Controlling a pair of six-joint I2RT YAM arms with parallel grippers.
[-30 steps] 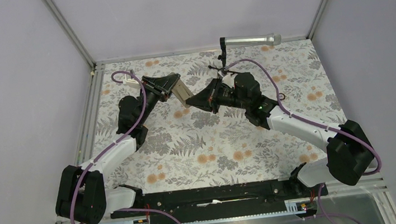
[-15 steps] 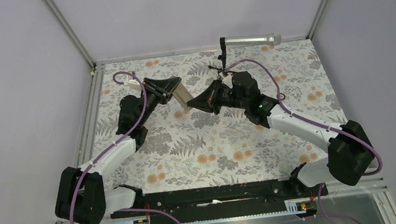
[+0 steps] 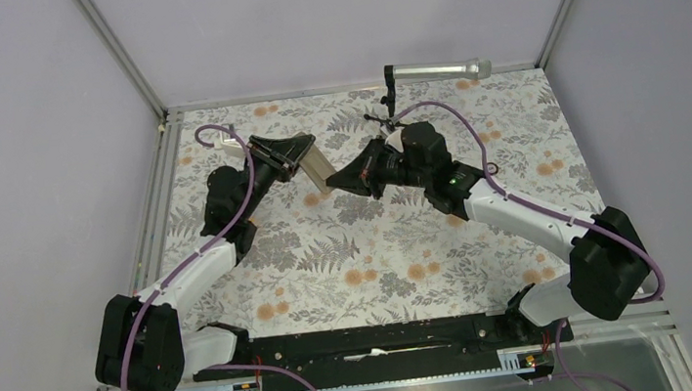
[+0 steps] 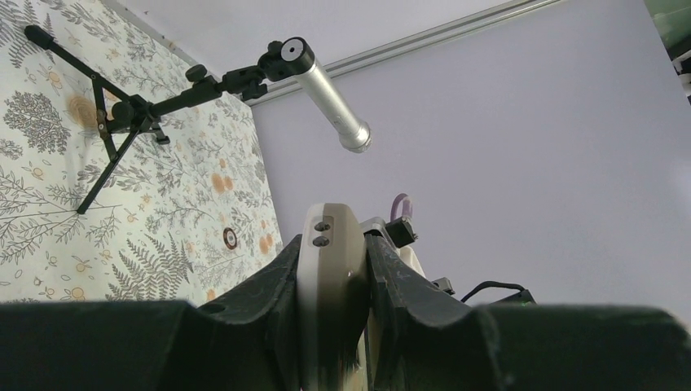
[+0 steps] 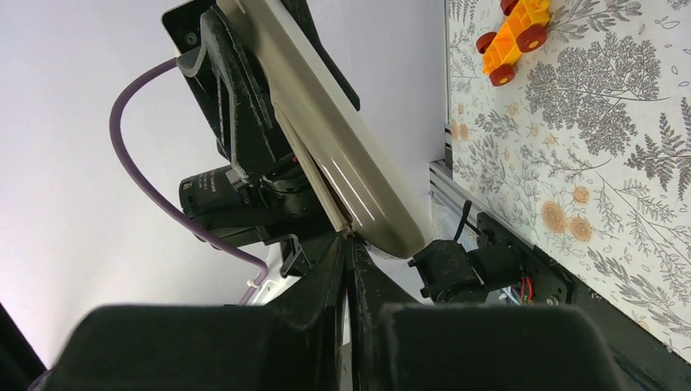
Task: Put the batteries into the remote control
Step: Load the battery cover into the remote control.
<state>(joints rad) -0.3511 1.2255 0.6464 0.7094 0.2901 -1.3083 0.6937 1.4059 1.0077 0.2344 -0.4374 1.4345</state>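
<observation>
Your left gripper (image 4: 330, 257) pinched the remote control (image 4: 327, 228), held up over the far middle of the table (image 3: 379, 261). Your right gripper (image 5: 349, 248), jaws pressed together, met the seam at its end. I judged this as cover-prying, and the next move called for gentle levering; the 2 batteries showed nowhere.

One remote (image 3: 317, 167), one microphone (image 3: 436, 71), seemingly one car (image 5: 514, 37)

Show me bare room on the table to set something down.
Roomiest: the middle of the table, between both forearms and the base rail. Also bare: the far-right strip beside the microphone stand. Crowded: far centre, where the left gripper, holding the remote control, meets the right gripper.
</observation>
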